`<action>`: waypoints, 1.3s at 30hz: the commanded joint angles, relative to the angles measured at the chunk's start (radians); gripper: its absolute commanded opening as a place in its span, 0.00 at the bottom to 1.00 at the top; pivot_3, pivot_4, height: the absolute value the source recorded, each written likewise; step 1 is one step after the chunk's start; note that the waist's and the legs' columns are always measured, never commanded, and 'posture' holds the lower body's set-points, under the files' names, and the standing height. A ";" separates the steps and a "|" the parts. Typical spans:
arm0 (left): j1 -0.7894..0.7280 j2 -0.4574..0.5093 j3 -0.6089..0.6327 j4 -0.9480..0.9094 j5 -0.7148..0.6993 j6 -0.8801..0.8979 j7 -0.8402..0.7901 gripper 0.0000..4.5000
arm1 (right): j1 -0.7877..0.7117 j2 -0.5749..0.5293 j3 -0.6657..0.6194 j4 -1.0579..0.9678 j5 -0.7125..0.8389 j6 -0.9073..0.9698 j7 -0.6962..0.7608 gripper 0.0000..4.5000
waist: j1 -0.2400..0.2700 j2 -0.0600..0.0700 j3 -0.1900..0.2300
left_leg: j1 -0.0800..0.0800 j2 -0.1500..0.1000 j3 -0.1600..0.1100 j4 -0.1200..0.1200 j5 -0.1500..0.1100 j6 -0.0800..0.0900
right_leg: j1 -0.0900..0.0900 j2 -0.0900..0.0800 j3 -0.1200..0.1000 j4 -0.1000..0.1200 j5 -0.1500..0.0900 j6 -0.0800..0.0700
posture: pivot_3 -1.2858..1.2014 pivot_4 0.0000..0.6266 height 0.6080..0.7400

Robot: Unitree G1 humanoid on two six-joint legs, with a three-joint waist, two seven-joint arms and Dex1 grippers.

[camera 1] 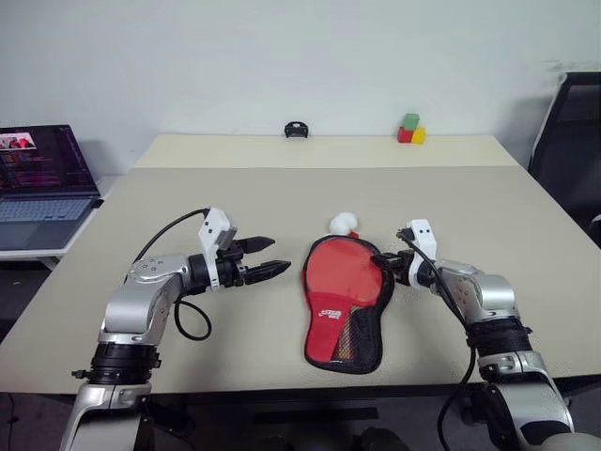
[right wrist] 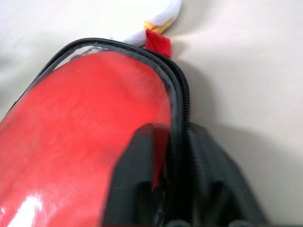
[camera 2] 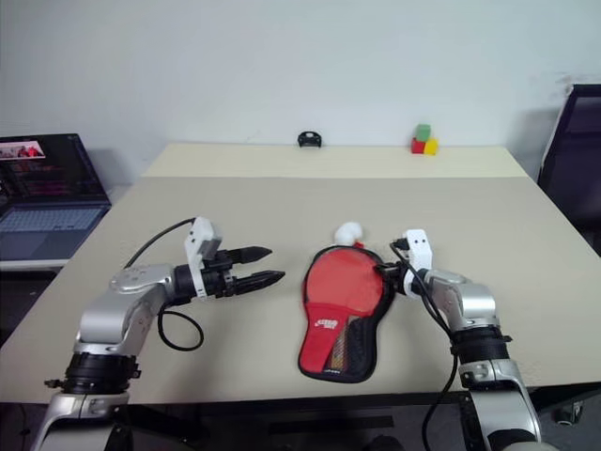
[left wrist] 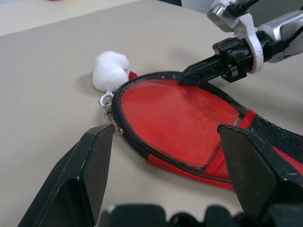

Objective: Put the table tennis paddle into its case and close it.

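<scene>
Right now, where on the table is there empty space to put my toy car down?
There is bare table between the case and the far blocks, and more along the left edge near the laptop. The middle front is crowded: the left end effector, the case and the right end effector sit close together.

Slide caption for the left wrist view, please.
Right end effector pinches the red case rim beside a white charm.

I see the case (camera 1: 345,303) lying on the table (camera 1: 470,202) near its front edge, about midway between the side edges. A small plush charm (camera 1: 343,224) lies just behind it, touching its far end. Toy blocks (camera 1: 411,131) sit near the back edge, right of a small clip (camera 1: 297,130). A laptop (camera 1: 42,178) stands beyond the left edge.
</scene>
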 commanded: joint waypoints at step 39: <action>0.065 0.060 -0.008 -0.112 -0.060 0.016 -0.013 0.85 | 0.117 -0.019 0.120 -0.243 -0.013 0.059 0.100 0.62 | -0.001 0.000 0.000 | 0.003 0.000 0.000 -0.010 0.000 -0.001 | 0.001 0.000 0.000 -0.007 0.001 -0.002 | 0.52 0.24 1.00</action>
